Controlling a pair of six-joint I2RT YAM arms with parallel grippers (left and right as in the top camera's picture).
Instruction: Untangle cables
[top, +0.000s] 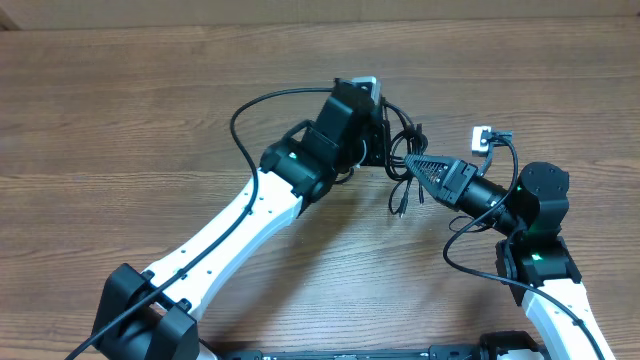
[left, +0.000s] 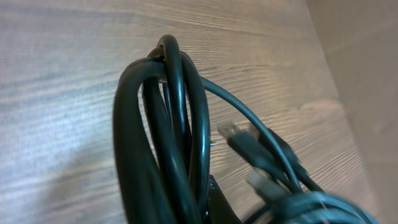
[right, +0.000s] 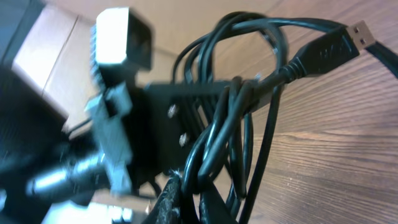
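1. Separation was the step in hand, by my reading: the cables (top: 403, 150) were gathered in one knot of black loops between the two arms. The knot sat just right of centre in the upper half of the overhead frame, over the wooden table (top: 150, 120).
2. Doing it well called for one arm to anchor the bunch while the other drew a single strand outward. The pull had to be slow and follow the free end's own path, so that loops slid open rather than cinched tight.
3. A good strand to follow was the one ending in the USB plug (right: 354, 31), which stuck out free at the upper right of the right wrist view. Another plug end (top: 398, 207) dangled below the bunch in the overhead view.
4. The right gripper (top: 408, 163) had its fingers drawn almost together, pinching a strand at the bottom of its own view.
5. The left gripper (top: 372, 135) sat against the bunch from the left. Its fingers were clamped, and loops filled its wrist view.
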